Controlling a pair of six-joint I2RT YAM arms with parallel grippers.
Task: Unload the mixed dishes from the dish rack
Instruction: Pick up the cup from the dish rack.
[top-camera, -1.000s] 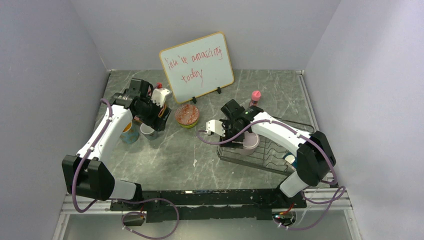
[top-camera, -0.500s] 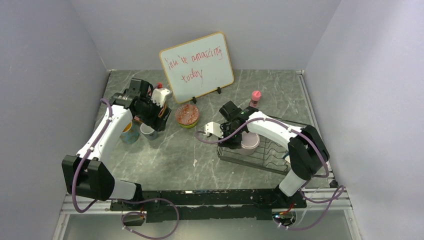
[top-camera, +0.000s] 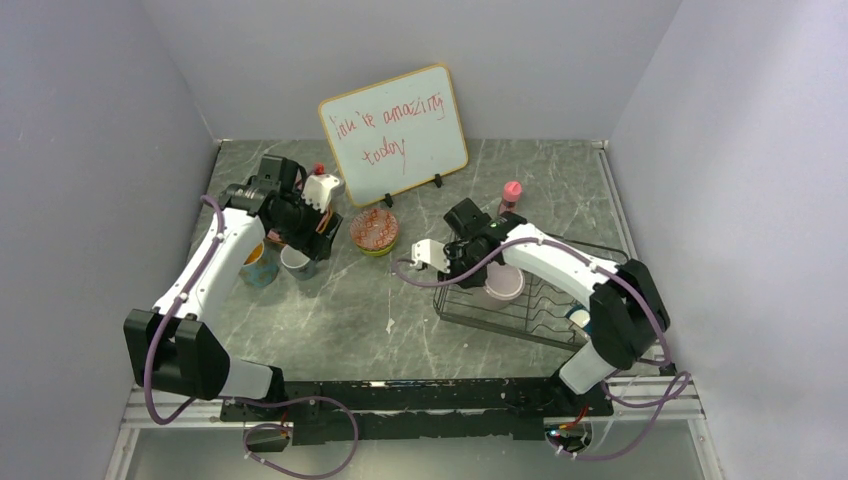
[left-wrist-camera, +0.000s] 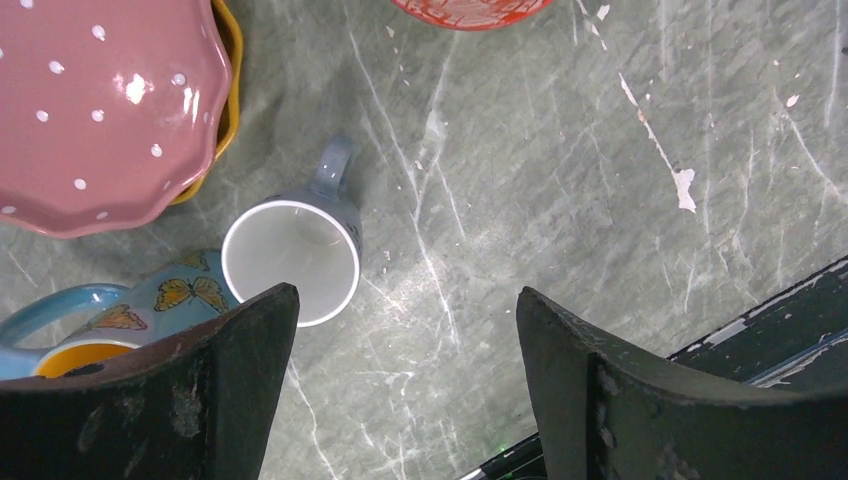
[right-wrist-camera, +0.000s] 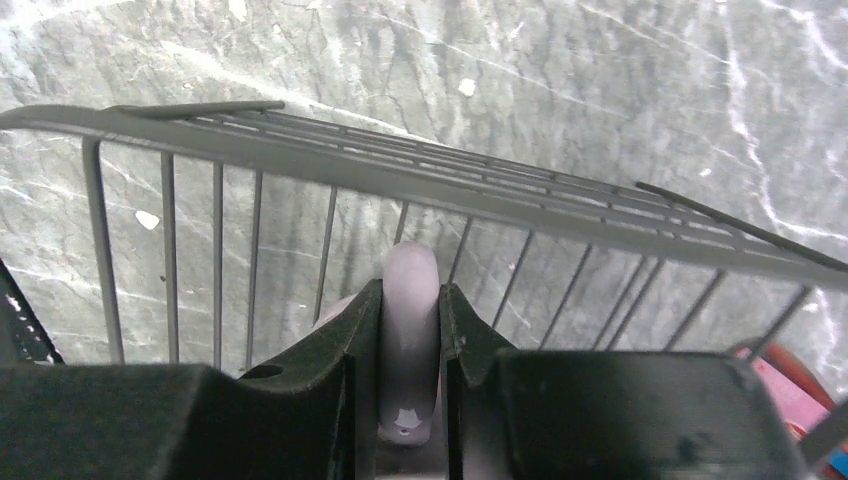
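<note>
The dark wire dish rack (top-camera: 468, 316) stands at the right, its near wall (right-wrist-camera: 400, 176) filling the right wrist view. Inside its left end sits the lilac mug (top-camera: 503, 284). My right gripper (right-wrist-camera: 410, 300) is shut on the mug's handle (right-wrist-camera: 408, 330), fingers pressed on both sides. A blue-white dish (top-camera: 578, 318) lies at the rack's right end. My left gripper (left-wrist-camera: 405, 300) hangs open over bare table, nothing between its fingers. Below it stand a grey cup (left-wrist-camera: 292, 260), a butterfly mug (left-wrist-camera: 120, 320) and the pink dotted plate (left-wrist-camera: 100, 110) on a yellow bowl (left-wrist-camera: 228, 60).
A red-patterned bowl (top-camera: 375, 230) sits mid-table near the whiteboard (top-camera: 395, 133). A small pink bottle (top-camera: 511, 195) stands behind the rack. Walls close in the table on three sides.
My right gripper has closed on the lilac mug's handle, and the mug has shifted slightly in the rack. The left arm has stayed put, open.
</note>
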